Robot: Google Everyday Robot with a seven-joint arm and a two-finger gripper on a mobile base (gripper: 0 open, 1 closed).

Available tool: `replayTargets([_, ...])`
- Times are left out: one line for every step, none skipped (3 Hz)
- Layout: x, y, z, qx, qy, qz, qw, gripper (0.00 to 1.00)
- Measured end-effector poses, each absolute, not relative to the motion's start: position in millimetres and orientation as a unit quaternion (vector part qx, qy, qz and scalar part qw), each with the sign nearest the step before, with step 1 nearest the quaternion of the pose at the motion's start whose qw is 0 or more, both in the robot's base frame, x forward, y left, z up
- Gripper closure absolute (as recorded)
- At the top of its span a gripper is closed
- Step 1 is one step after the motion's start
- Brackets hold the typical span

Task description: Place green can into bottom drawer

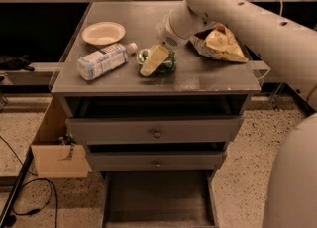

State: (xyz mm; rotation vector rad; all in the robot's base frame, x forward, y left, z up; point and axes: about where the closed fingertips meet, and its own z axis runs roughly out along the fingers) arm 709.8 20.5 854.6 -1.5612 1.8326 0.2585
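The green can point(168, 64) sits on the grey cabinet top point(198, 81), near its middle and towards the front. My gripper point(155, 61) comes down from the upper right and is right at the can, with a pale part of it lying across the can's front. The can shows on both sides of the gripper. The bottom drawer point(158, 197) is pulled out at the foot of the cabinet, and its flat dark floor is bare.
A clear bottle with a white label point(101, 61) lies left of the can, with a paper bowl point(103, 32) behind it. A yellow chip bag point(220, 43) lies to the right. Two upper drawers point(156, 132) are slightly ajar. A cardboard box point(54, 147) stands to the left on the floor.
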Motion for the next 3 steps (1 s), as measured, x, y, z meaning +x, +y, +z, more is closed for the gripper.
replayTargets([710.3,20.5,855.5,-0.603,0.708,0.1,0.353,0.18])
replayTargets([710.3,20.6,855.4,-0.603,0.708,0.1,0.353,0.42])
replayTargets([710.3,20.6,855.4,-0.603,0.708,0.1,0.353,0.66])
